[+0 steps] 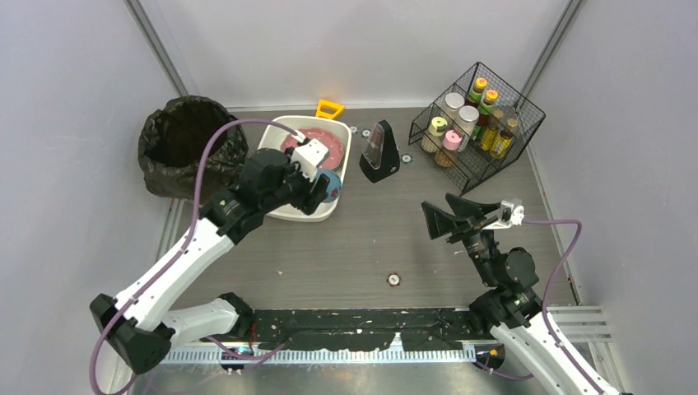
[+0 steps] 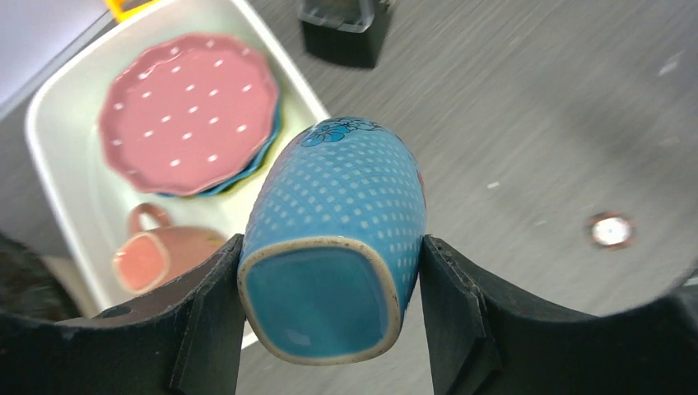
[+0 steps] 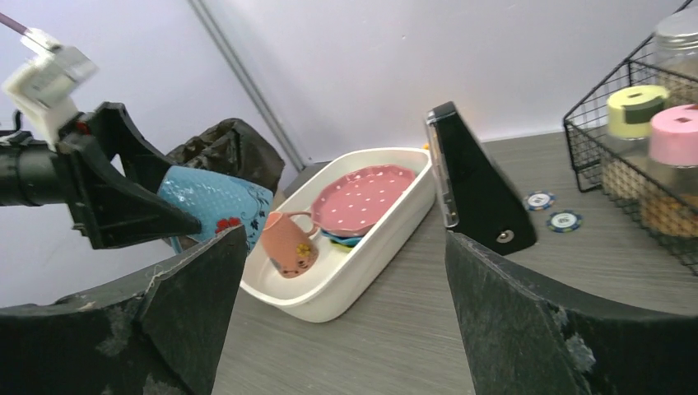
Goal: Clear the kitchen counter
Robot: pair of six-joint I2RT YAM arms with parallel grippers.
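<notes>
The left claw (image 1: pixel 323 191) is clenched on a blue cup (image 2: pixel 337 239) with white dots and a flower print. One finger presses each side, and the cup lies on its side with its base toward the wrist camera. It hangs in the air over the near right rim of a white tub (image 1: pixel 290 212), partly above the tub and partly above the counter (image 1: pixel 346 247).

The tub sits at the far left of the counter. It holds a pink dotted plate (image 2: pixel 189 111) stacked on other plates, and a pink mug (image 3: pixel 288 243) lying on its side.

The right claw (image 1: pixel 449 216) is released, its fingers spread wide with nothing between them. It hovers above the right half of the counter, pointing toward the tub.

The dark wood-grain counter also carries a black wedge-shaped object (image 1: pixel 380 152) just right of the tub. A black wire basket (image 1: pixel 477 123) of jars and bottles stands in the far right corner. Small round discs (image 3: pixel 553 211) lie between the wedge and the basket. A black bin bag (image 1: pixel 185 144) stands off the counter's far left edge, beside the tub.
</notes>
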